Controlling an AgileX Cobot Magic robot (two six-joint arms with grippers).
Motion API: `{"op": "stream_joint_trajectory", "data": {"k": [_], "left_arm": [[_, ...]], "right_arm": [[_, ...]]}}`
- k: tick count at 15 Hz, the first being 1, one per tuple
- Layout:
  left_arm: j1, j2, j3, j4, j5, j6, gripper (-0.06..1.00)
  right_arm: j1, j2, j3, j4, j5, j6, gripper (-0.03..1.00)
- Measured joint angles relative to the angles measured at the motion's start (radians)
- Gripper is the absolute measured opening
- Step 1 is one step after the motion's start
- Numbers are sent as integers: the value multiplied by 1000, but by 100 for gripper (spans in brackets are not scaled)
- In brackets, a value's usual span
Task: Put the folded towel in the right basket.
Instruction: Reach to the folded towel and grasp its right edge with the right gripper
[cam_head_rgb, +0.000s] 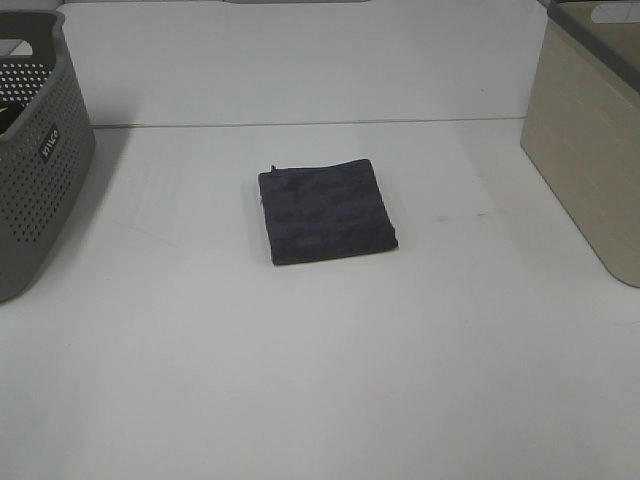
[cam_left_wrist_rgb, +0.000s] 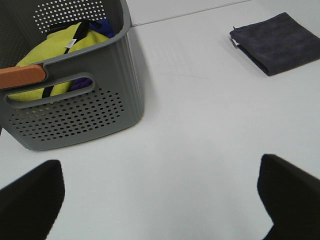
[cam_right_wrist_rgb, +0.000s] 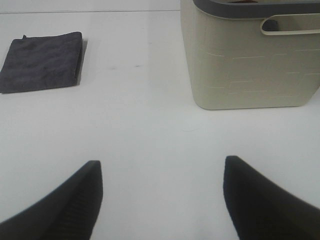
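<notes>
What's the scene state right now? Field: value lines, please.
towel: folded, dark grey, flat on the table between the baskets, not gripped
left basket: grey, perforated, holds a yellow fabric item
right basket: beige, inside not visible
left gripper: open, empty, over bare table
right gripper: open, empty, over bare table

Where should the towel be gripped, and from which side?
Probably its right edge, from above with the open right gripper. The towel lies flat and folded on the table, so a pinch across that edge could catch all layers, and that side faces the right basket.
</notes>
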Motion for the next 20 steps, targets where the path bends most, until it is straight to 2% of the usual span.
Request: {"op": "stream_joint_trajectory", "data": {"k": [2,3,8,11,14,15,18,20], "left_arm": [[0,0,0,0,0,0,99],[0,0,0,0,0,0,99],[0,0,0,0,0,0,99],[0,0,0,0,0,0,99],[0,0,0,0,0,0,99],[0,0,0,0,0,0,99],[0,0,0,0,0,0,99],[0,0,0,0,0,0,99]], "right_arm": [[0,19,-7,0,-8,18,64],[0,64,-17,1,-42,18,64],[0,438,-135,4,-300,18,64],[0,655,-268,7,-361,18,64],[0,910,-431,26,-364,7,64],[0,1073,-549,120,-363,-47,64],[0,1293,-716,314,-304,-194,64],[0,1389,-784,395,-279,-264,64]]}}
